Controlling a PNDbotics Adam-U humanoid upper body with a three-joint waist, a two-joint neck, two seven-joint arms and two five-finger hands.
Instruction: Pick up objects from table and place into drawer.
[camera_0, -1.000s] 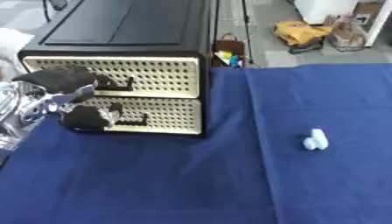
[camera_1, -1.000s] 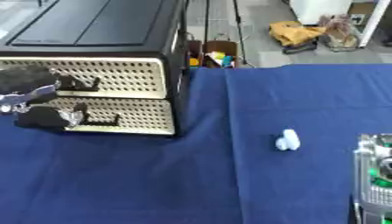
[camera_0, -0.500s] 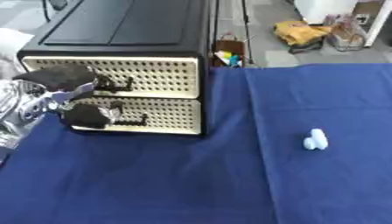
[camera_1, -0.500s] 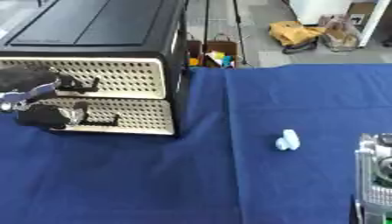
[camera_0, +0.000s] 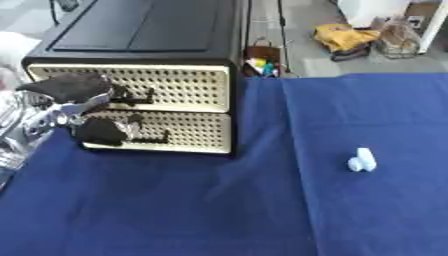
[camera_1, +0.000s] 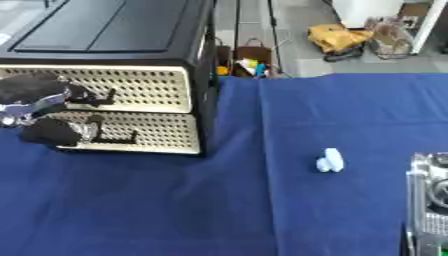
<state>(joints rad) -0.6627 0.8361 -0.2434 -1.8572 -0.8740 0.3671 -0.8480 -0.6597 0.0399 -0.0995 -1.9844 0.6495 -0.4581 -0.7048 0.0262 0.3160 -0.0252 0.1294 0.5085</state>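
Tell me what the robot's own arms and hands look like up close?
The left hand has black fingers, the lower one with a shiny silvery tip, on a shiny silver metal wrist and forearm. The right arm shows only as a silver, ribbed metal block at the right eye view's lower right edge. No cables or markings are discernible.

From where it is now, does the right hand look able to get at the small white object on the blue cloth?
Probably yes. The small white object lies alone on the blue cloth, nothing around it, and the right arm shows at the lower right corner, on the object's side. The right hand itself is out of view.
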